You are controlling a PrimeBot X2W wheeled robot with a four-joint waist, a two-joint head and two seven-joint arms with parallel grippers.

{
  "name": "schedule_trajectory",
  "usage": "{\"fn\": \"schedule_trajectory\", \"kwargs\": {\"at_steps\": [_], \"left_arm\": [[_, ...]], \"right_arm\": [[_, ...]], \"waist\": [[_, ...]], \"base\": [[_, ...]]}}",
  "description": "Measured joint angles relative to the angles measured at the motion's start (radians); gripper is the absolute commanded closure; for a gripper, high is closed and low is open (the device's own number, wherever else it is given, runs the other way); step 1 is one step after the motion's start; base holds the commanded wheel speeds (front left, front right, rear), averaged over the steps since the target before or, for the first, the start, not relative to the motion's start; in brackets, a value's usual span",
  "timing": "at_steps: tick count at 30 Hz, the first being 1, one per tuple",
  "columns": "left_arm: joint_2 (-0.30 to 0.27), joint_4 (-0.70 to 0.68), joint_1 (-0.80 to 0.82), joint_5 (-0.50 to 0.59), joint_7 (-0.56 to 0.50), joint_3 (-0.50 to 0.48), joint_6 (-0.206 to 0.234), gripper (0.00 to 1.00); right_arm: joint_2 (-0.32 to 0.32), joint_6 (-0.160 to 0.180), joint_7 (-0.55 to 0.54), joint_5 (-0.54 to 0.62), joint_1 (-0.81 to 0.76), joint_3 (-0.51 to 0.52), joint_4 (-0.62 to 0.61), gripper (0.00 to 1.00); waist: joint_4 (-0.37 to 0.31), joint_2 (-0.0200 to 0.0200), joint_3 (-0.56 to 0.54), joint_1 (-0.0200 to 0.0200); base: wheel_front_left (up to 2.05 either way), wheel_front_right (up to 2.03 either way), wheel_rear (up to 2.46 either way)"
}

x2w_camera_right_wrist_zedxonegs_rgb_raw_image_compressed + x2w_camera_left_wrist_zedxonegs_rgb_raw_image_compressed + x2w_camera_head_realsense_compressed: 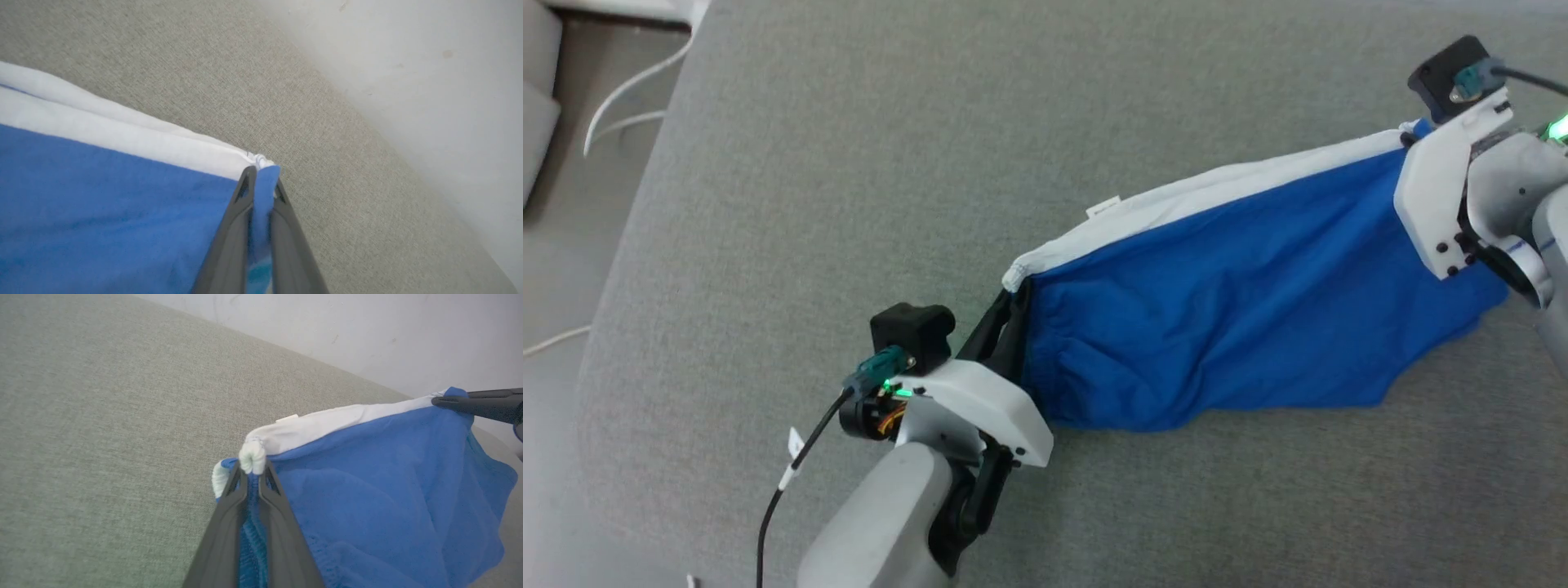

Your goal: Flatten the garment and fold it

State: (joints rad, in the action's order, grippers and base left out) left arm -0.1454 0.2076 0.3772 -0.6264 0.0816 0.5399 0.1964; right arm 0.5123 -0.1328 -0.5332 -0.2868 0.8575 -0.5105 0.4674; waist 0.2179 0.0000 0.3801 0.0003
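Observation:
The garment (1225, 310), bright blue shorts with a white stripe along the top edge, hangs stretched between my two grippers above the grey cushion. My left gripper (1009, 304) is shut on its gathered waistband corner (252, 457). My right gripper (261, 173) is shut on the opposite corner (1414, 131), at the upper right of the head view. A small white tag (1104, 208) sticks up from the white stripe. The blue cloth (388, 498) sags loosely below the taut top edge; its lowest fold touches the cushion.
The grey fabric cushion (849, 204) spreads wide to the left and front of the garment. Its left edge drops to a floor with white cables (629, 90). A pale wall (429, 61) runs close behind the right gripper.

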Motion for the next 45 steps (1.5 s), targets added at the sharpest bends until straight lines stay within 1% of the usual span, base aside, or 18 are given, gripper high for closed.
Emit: {"fn": "schedule_trajectory", "kwargs": {"at_steps": [6, 7, 8, 9, 10, 13, 17, 22, 25, 27, 31, 34, 37, 40, 42, 45], "left_arm": [[0.013, 0.031, 0.024, -0.002, 0.011, 0.002, -0.004, 1.0], [0.016, 0.035, 0.024, -0.01, 0.011, 0.002, -0.012, 0.87], [0.017, 0.037, 0.024, -0.015, 0.011, 0.004, -0.017, 0.58], [0.017, 0.039, 0.024, -0.016, 0.011, 0.005, -0.021, 0.0], [0.017, 0.044, 0.024, -0.017, 0.011, 0.007, -0.025, 0.0], [0.015, 0.056, 0.022, -0.018, 0.018, 0.01, -0.033, 0.0], [0.006, 0.053, -0.001, -0.017, 0.069, 0.007, -0.037, 0.0], [-0.026, 0.033, -0.082, -0.011, 0.13, -0.003, -0.037, 0.0], [-0.045, 0.017, -0.136, -0.003, 0.14, 0.006, -0.038, 0.0], [-0.06, 0.016, -0.168, 0.002, 0.128, 0.025, -0.046, 0.0], [-0.071, 0.025, -0.198, 0.002, 0.106, 0.047, -0.048, 0.0], [-0.069, 0.045, -0.202, -0.007, 0.09, 0.048, -0.047, 0.0], [-0.06, 0.078, -0.202, -0.017, 0.075, 0.047, -0.047, 0.0], [-0.045, 0.126, -0.2, -0.041, 0.067, 0.036, -0.043, 0.0], [-0.033, 0.158, -0.191, -0.063, 0.057, 0.02, -0.036, 0.0], [-0.018, 0.209, -0.173, -0.088, 0.024, 0.008, -0.027, 0.0]], "right_arm": [[0.0, 0.0, -0.011, -0.063, 0.067, -0.068, 0.106, 1.0], [0.001, 0.0, -0.012, -0.076, 0.077, -0.075, 0.117, 1.0], [0.001, 0.0, -0.013, -0.09, 0.087, -0.078, 0.129, 1.0], [0.001, 0.0, -0.016, -0.102, 0.094, -0.083, 0.138, 0.56], [0.001, 0.001, -0.018, -0.118, 0.096, -0.091, 0.146, 0.0], [0.003, 0.002, 0.009, -0.161, 0.094, -0.087, 0.166, 0.0], [-0.008, 0.001, 0.11, -0.196, 0.041, -0.055, 0.171, 0.0], [-0.038, 0.001, 0.276, -0.217, -0.086, 0.061, 0.134, 0.0], [-0.063, 0.001, 0.352, -0.21, -0.192, 0.135, 0.087, 0.0], [-0.084, 0.001, 0.407, -0.183, -0.267, 0.203, 0.047, 0.0], [-0.157, 0.001, 0.47, -0.106, -0.417, 0.34, -0.05, 0.0], [-0.241, 0.001, 0.499, -0.032, -0.521, 0.429, -0.141, 0.0], [-0.332, 0.001, 0.519, 0.029, -0.606, 0.495, -0.234, 0.0], [-0.406, 0.001, 0.533, 0.087, -0.672, 0.533, -0.311, 0.0], [-0.43, 0.001, 0.538, 0.111, -0.701, 0.542, -0.348, 0.0], [-0.45, 0.001, 0.544, 0.126, -0.736, 0.553, -0.385, 0.0]], "waist": [[0.027, 0.0, 0.054, 0.0], [0.031, 0.0, 0.059, -0.0001], [0.035, 0.0, 0.061, -0.0002], [0.036, 0.0, 0.061, -0.0001], [0.037, 0.0, 0.058, -0.0001], [0.038, 0.0, 0.042, -0.0002], [0.034, 0.0, 0.001, -0.0002], [0.02, 0.0, -0.073, -0.0004], [0.01, 0.0, -0.121, -0.0005], [0.002, 0.0, -0.151, -0.0005], [-0.017, 0.0, -0.203, -0.0007], [-0.039, 0.0, -0.226, -0.0006], [-0.062, 0.0, -0.237, -0.0004], [-0.081, 0.0, -0.242, -0.0004], [-0.091, 0.0, -0.242, -0.0003], [-0.103, 0.0001, -0.241, -0.0003]], "base": [[0.0, 0.0, 0.0], [0.0, 0.0, 0.0], [0.0, 0.0, 0.0], [0.0, 0.0, 0.0], [0.0, 0.0, 0.0], [0.0, 0.0, 0.0], [0.0, 0.0, 0.0], [0.0, 0.0, 0.0], [0.0, 0.0, 0.0], [0.0, 0.0, 0.0], [0.0, 0.0, 0.0], [0.0, 0.0, 0.0], [0.0, 0.0, 0.0], [0.0, 0.0, 0.0], [0.0, 0.0, 0.0], [0.0, 0.0, 0.0]]}}
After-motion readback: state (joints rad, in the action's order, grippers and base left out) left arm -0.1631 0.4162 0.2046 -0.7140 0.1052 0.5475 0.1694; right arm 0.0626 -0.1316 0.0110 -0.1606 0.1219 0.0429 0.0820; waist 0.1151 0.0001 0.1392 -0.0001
